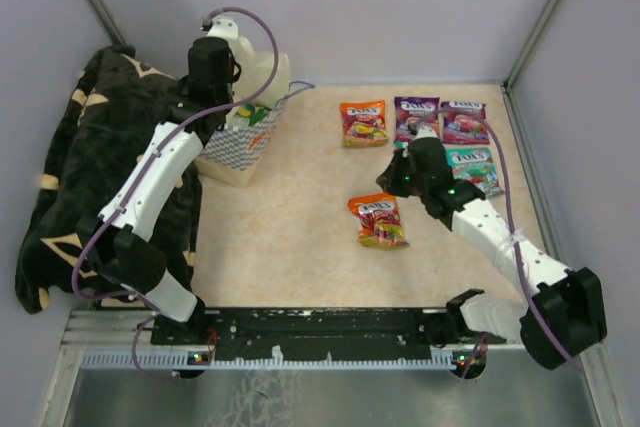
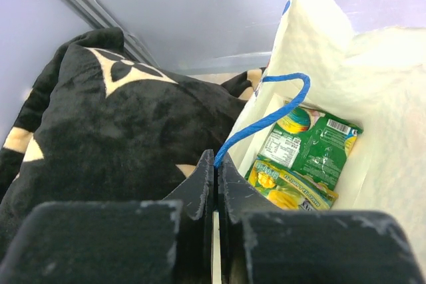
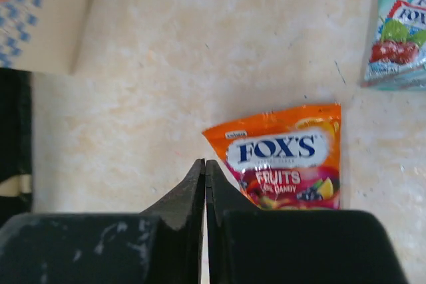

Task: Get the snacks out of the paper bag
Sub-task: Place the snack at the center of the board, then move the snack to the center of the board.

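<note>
The paper bag (image 1: 245,147) stands at the back left, and my left gripper (image 2: 217,161) is shut on its rim and blue string handle (image 2: 266,121). Inside the paper bag (image 2: 393,118) lie a green snack (image 2: 313,147) and a yellow-green snack (image 2: 289,187). On the table lie an orange snack (image 1: 363,123), two purple-pink ones (image 1: 416,117) (image 1: 464,122), a teal one (image 1: 472,169) and a second orange one (image 1: 378,220). My right gripper (image 3: 205,163) is shut on nothing. It hovers near that orange snack (image 3: 283,157).
A black floral blanket (image 1: 90,167) is heaped at the left, against the bag. Grey walls close the table at the back and sides. A corner of the bag (image 3: 40,18) and the teal packet (image 3: 399,38) show in the right wrist view.
</note>
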